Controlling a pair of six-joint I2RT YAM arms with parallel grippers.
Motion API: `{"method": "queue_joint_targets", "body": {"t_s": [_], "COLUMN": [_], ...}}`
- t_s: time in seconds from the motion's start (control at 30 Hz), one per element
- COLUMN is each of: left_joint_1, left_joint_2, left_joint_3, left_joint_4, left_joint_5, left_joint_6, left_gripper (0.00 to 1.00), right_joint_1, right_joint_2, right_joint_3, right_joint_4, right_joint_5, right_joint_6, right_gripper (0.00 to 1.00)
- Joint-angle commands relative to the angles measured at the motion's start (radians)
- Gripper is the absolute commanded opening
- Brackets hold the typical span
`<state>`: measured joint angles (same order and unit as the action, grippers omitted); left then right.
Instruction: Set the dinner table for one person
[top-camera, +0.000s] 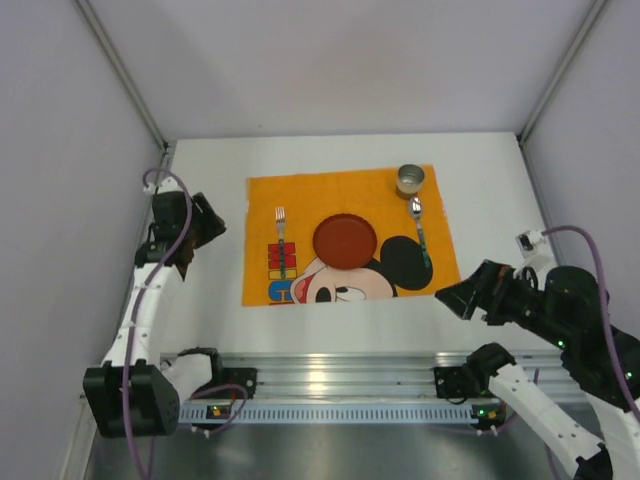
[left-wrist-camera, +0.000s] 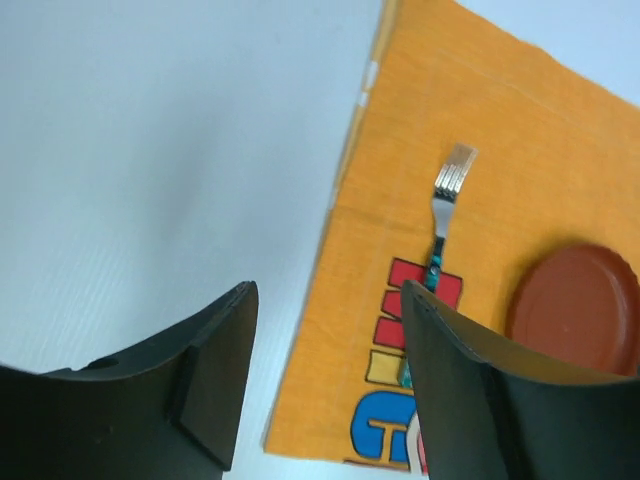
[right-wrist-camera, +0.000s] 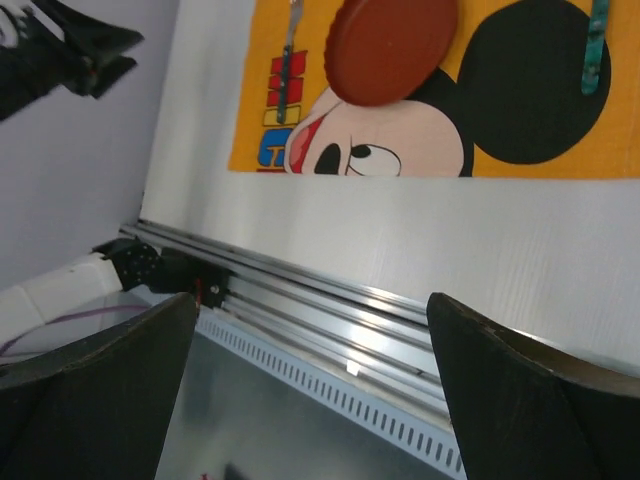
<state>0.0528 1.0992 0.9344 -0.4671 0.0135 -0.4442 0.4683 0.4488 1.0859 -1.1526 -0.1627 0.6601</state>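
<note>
The dinner table (top-camera: 490, 180) is the white top filling the middle of the overhead view, between my arm bases and the back wall. An orange cartoon-mouse cloth (top-camera: 300, 200) lies flat on its centre; a round red-brown plate (top-camera: 344, 241) sits on the cloth about mid-width, partly over the mouse's head. A fork (top-camera: 281, 240) lies on the cloth just left of the plate and apart from it, tines toward the far side, handle across the coloured letter blocks. A spoon (top-camera: 420, 235) lies right of the plate, bowl toward the far side, teal handle over the black ear. A small metal cup (top-camera: 410, 180) stands upright at the cloth's far right corner, just beyond the spoon bowl; touching or not, can't tell.

My left gripper (left-wrist-camera: 325, 385) is above bare table left of the cloth, fingers spread, nothing between them; the cloth's left edge shows through the gap. My right gripper (right-wrist-camera: 310, 385) is off the cloth's near right corner, fingers wide apart and empty; the aluminium rail (right-wrist-camera: 330, 310) at the table's near edge shows between them.
</note>
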Motion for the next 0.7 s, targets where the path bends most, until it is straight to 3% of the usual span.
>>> {"method": "queue_joint_targets", "body": {"t_s": [0.0,0.03,0.07,0.1,0.13,0.23,0.4,0.67], "left_joint_1": [-0.002,-0.002,-0.002,-0.004,-0.005,-0.004,-0.002,-0.001], "left_joint_2": [-0.108,-0.149,-0.218,-0.252,-0.28,-0.357,-0.401,0.003], "left_joint_3": [-0.158,-0.207,-0.312,-0.362,-0.403,-0.551,-0.798,-0.773], "left_joint_4": [0.184,0.249,0.333,0.402,0.514,0.676,1.027,1.335], "left_joint_5": [-0.179,-0.181,-0.167,-0.162,-0.162,-0.205,-0.124,-0.061], "left_joint_6": [-0.096,-0.081,-0.042,0.005,0.113,0.255,0.351,0.352], "left_gripper": [0.64,0.69,0.89,0.99,0.99,0.99,0.99,0.99], "right_joint_1": [-0.005,-0.005,-0.005,-0.005,-0.005,-0.005,-0.003,-0.003], "right_joint_2": [-0.041,-0.051,-0.061,-0.082,-0.094,-0.159,-0.283,-0.318], "right_joint_3": [0.074,0.077,0.072,0.068,0.062,0.019,-0.006,-0.021], "right_joint_4": [0.007,-0.005,-0.043,-0.07,-0.088,-0.087,-0.019,0.053], "right_joint_5": [0.005,0.02,0.078,0.106,0.121,0.127,0.158,0.227], "right_joint_6": [0.044,0.058,0.111,0.14,0.15,0.147,0.078,0.029], "right_gripper": [1.0,1.0,1.0,1.0,1.0,1.0,1.0,1.0]}}
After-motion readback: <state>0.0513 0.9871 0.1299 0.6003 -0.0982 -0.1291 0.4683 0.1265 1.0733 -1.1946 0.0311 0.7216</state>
